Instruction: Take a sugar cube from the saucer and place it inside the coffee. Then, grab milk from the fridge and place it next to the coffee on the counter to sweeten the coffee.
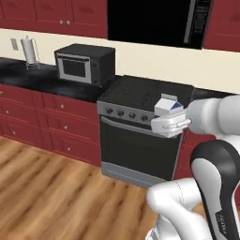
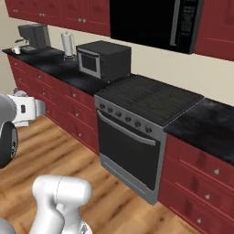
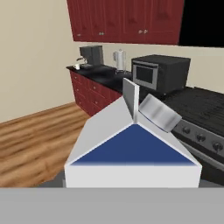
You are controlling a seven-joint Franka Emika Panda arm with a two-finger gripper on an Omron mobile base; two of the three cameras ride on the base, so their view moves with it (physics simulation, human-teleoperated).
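In the left base view, upper left: black counter carrying a paper-towel holder and, just right of it, a dark microwave. Centre: black stove with a row of knobs over the oven door. Right of centre: milk held upright above the stove's front edge, gripper clamped on the carton from the side. In the hand view, upper left: coffee machine on the far counter end, small coffee beside it; lower centre: milk's gabled top with blue panel, close up.
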